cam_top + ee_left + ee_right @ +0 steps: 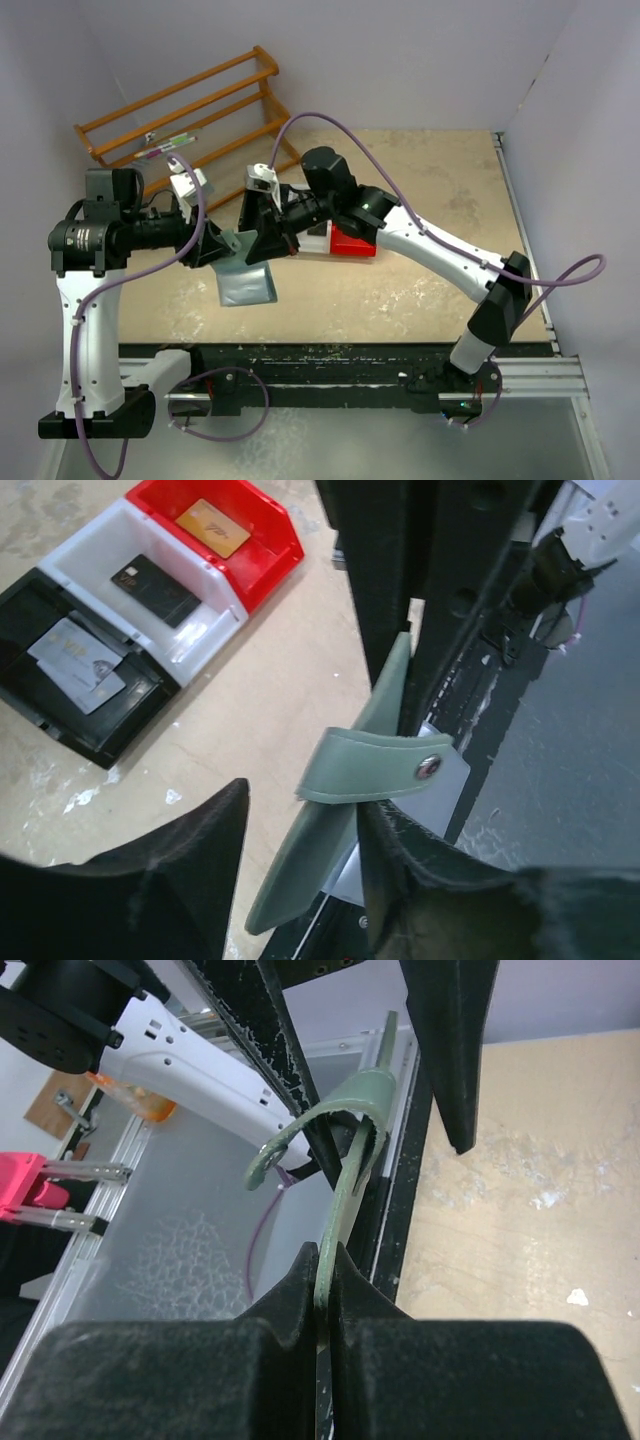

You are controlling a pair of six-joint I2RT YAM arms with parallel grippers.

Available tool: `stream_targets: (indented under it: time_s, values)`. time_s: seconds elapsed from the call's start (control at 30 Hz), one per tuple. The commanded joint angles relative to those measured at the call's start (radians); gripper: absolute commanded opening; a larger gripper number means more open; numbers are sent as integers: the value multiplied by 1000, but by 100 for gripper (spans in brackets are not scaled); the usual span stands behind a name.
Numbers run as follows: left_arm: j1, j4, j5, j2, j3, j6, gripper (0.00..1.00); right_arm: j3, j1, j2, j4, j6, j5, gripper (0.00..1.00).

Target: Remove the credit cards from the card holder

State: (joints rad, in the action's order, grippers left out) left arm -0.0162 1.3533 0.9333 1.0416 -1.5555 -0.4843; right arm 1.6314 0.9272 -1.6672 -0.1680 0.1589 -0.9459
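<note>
Black fingers of my right gripper (pixel 325 1260) pinched on edge of grey-green folding card holder (pixel 345 1190), my left gripper (pixel 300 800) fingers apart either side of it, orange-gold card (pixel 212 528) in red plastic bin (pixel 275 550), black card (pixel 155 590) in white bin (pixel 90 550), silvery cards (pixel 75 660) in black bin (pixel 40 695)

- Card holder (pixel 310 850): grey-green, thin and flat. You have it up off the table, standing on edge and tilted, with one edge pinched between the closed fingers of the right gripper (pixel 322 1280).
- Strap (pixel 370 767): same grey-green, curling loose across the holder's edge. The metal snap at its tip is undone.
- Orange-gold card (pixel 212 528): out of the holder, lying flat in the red bin (pixel 268 570).
- Black card (pixel 155 585): flat in the white bin (pixel 100 540), next to the red one.
- Silvery cards (pixel 75 650): you can count two, overlapping, flat in the black bin (pixel 110 750).
</note>
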Motion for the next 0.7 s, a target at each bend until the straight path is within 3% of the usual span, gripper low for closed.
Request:
stream_targets:
  time_s: [0.0,0.2,0.23,0.27,0.33,0.37,0.47,0.67]
  values:
    - [1,79,87,8,-12,-94,43,91,-5,2,33,26,-115,0]
    - [1,100,115,3,-7,-99,10,110,-38,-24,56,71,-153,0]
    - [1,92,122,4,-6,-83,4,109,-41,-22,65,77,-148,6]
    - [1,75,127,7,-4,-60,0,104,-44,-18,79,91,-141,21]
    - [1,32,139,7,-1,3,0,65,-54,2,125,124,-140,55]
    - [1,-1,150,8,0,45,0,30,-61,19,166,148,-144,63]
    - [0,-64,238,-2,14,183,0,-121,-80,88,318,218,-170,70]
    - [1,-184,361,0,7,392,0,-411,-91,212,529,321,-191,71]
